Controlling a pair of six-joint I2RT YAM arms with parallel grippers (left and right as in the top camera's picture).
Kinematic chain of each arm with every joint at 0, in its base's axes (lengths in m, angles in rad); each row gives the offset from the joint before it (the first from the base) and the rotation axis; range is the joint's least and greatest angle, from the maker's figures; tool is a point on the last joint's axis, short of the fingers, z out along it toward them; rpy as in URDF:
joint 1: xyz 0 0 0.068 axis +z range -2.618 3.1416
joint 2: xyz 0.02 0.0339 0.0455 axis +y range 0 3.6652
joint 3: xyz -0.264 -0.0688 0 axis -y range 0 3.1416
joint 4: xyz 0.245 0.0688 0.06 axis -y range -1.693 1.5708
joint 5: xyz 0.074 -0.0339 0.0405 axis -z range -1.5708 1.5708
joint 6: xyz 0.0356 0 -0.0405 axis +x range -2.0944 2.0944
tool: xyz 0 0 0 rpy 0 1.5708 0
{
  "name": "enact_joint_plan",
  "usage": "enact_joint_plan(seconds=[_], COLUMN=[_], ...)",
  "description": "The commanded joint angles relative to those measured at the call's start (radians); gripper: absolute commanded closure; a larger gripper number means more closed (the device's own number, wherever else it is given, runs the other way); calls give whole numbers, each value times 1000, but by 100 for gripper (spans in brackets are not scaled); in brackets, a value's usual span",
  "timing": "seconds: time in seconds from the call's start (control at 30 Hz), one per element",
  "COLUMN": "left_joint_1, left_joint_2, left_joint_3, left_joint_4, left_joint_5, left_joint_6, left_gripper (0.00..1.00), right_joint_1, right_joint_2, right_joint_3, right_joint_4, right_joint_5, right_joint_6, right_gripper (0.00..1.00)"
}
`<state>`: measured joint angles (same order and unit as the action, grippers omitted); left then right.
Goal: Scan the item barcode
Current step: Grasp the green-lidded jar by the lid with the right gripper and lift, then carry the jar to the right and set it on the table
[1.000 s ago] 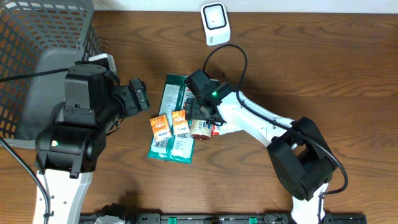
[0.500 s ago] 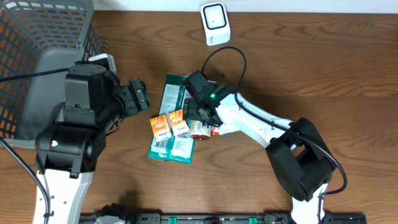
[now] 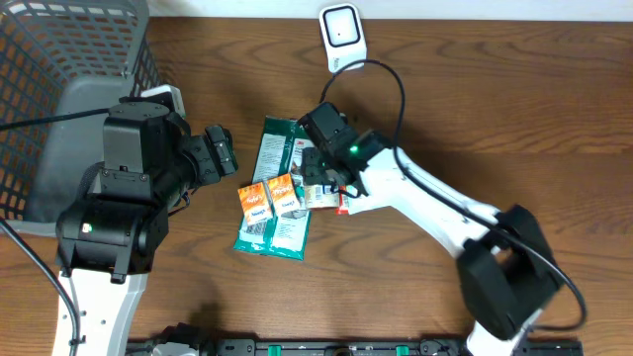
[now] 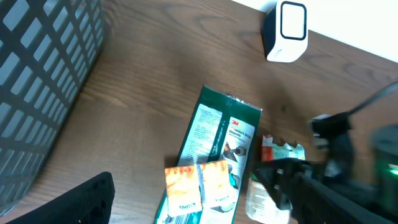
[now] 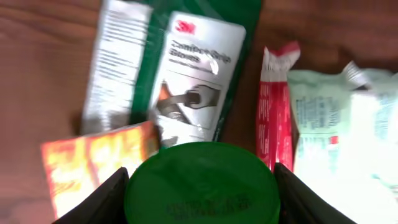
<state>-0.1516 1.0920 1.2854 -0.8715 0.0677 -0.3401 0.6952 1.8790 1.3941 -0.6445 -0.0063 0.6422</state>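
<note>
A round green-lidded jar point(image 5: 202, 171) fills the bottom of the right wrist view, with my right gripper point(image 5: 200, 193) shut on it and a dark finger point(image 5: 109, 199) pressed against each side. In the overhead view that gripper point(image 3: 318, 176) hangs over the pile of items, hiding part of the jar. The white barcode scanner point(image 3: 339, 38) stands at the far edge of the table and also shows in the left wrist view point(image 4: 285, 31). My left gripper point(image 3: 220, 150) is open and empty, left of the pile; both fingers show in its own view.
Under the right gripper lie a green 3M glove pack point(image 3: 272, 163), two orange packets point(image 3: 269, 200), and a red and white pouch point(image 3: 331, 198). A grey mesh basket point(image 3: 69, 40) fills the far left corner. The right arm's cable loops near the scanner.
My right gripper has closed on the jar and lifted it off the pile. Its forearm has swung to the right. The left arm has not moved.
</note>
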Motion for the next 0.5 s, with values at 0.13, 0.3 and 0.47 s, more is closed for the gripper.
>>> enact_joint_plan(seconds=[0.13, 0.3, 0.47], left_joint_1=[3, 3, 3], left_joint_2=[-2, -2, -2], left_joint_3=[13, 13, 13], left_joint_4=[-2, -2, -2], left_joint_5=[-16, -16, -16], left_joint_6=[2, 2, 2], left_gripper=[10, 10, 10], right_joint_1=[-41, -128, -240], right_joint_2=[-146, -157, -155], right_joint_3=[0, -1, -11], right_joint_4=[-143, -206, -203], right_joint_5=[227, 294, 299], right_joint_6=[-98, -98, -101], right_gripper=[55, 55, 59])
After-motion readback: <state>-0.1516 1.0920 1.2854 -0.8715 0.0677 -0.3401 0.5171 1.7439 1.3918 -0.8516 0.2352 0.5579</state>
